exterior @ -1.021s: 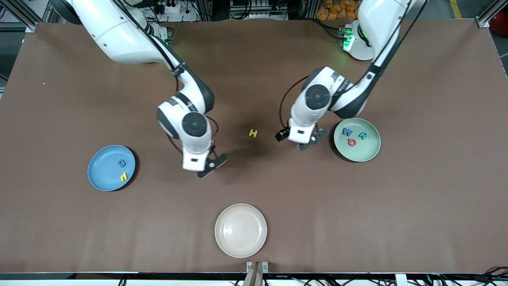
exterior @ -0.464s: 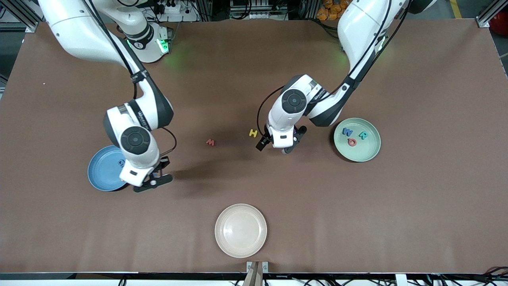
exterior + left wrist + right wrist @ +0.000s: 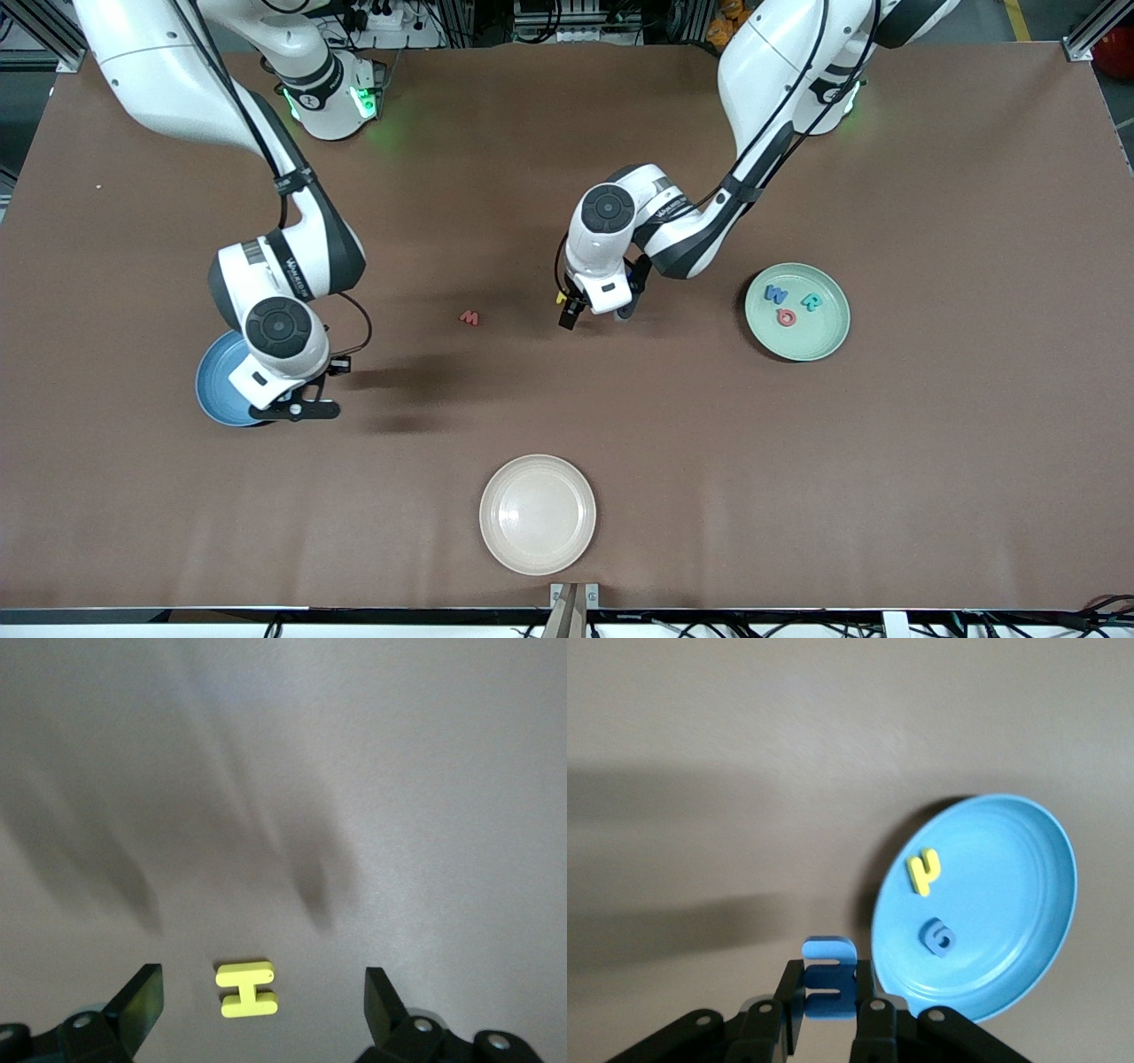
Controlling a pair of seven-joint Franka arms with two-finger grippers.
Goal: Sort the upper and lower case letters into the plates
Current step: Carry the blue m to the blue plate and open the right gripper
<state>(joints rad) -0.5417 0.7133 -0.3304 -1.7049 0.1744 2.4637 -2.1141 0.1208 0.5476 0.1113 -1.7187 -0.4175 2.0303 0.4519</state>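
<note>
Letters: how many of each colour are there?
Yellow: 2 (H on the table, yellow letter in the blue plate)
Blue: 3 (W in the green plate, blue letter in the blue plate, held letter in the right tool)
Red: 2 (M on the table, O in the green plate)
Teal: 1 (R in the green plate)
Total: 8

1. You see the cream plate (image 3: 537,514) nearest the front camera.
2. Farther from it, letter M (image 3: 469,317) lies on the bench (image 3: 930,461).
3. Three letters (image 3: 785,306) lie in the mint plate (image 3: 827,339), toward the left arm's end.
</note>
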